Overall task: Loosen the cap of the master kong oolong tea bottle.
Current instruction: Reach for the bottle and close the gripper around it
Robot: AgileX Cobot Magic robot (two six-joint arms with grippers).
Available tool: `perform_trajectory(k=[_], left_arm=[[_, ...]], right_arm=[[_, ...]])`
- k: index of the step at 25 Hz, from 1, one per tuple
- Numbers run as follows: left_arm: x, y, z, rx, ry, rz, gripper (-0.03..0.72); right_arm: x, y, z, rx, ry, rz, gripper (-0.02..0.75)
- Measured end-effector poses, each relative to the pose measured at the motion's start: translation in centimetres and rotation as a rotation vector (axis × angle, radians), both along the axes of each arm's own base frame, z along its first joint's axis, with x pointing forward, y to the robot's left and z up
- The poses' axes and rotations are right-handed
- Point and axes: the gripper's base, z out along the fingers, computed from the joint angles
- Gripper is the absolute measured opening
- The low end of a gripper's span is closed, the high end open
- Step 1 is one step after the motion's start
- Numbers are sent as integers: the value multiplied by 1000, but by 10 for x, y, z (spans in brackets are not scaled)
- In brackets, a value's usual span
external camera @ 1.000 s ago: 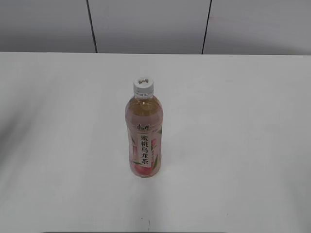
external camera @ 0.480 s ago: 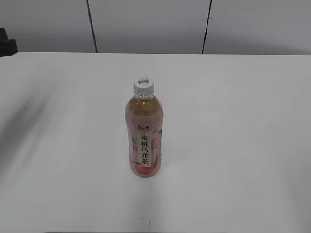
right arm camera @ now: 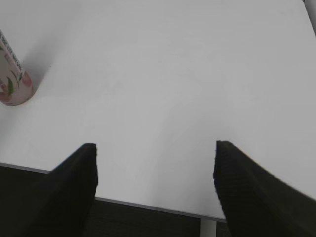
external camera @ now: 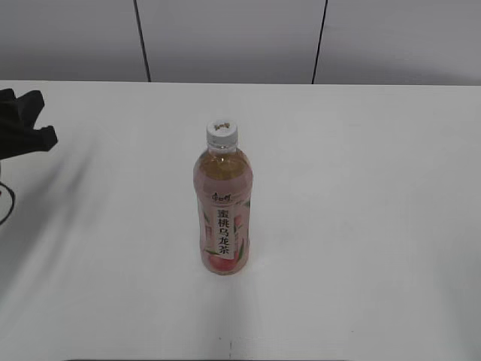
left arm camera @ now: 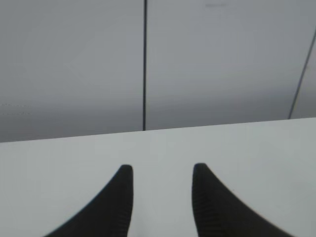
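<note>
Bottle [external camera: 222, 210]: stands up straight on the white table [external camera: 361, 226].
Cap [external camera: 222, 133]: on top.
Left gripper [left arm camera: 162, 170]: open, holding nothing.
Right gripper [right arm camera: 155, 148]: wide open, holding nothing.

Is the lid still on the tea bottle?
Yes, on. The white cap sits atop the upright bottle; neither gripper touches it.

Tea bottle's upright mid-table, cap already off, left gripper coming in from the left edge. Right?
Not quite: the cap is on the master kong oolong tea bottle, as the exterior view shows. The rest holds: bottle upright mid-table, left gripper at the left edge.
</note>
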Motion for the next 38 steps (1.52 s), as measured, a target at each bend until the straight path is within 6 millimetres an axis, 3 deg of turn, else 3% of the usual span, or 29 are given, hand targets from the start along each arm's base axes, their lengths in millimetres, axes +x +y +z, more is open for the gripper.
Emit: perform_trajectory(k=[6,14,17,21,24,38], left_arm=[[-22,-16,-24,35,17,-209,258],[-37,-39,-28,60,35,-508,272],[-42,-44,-29,80,38,-593,365],[-45,-46,-29,20,77,-621,609],[-45,-46,-29,-14,97,-616,675],[-51,-54,-30,28,96,-760,674]], right_arm=[[0,0,0,0,0,0,554],[0,0,0,0,0,0,554],[0,0,0,0,0,0,554],[0,0,0,0,0,0,554],[0,0,0,0,0,0,554],[0,0,0,0,0,0,554]])
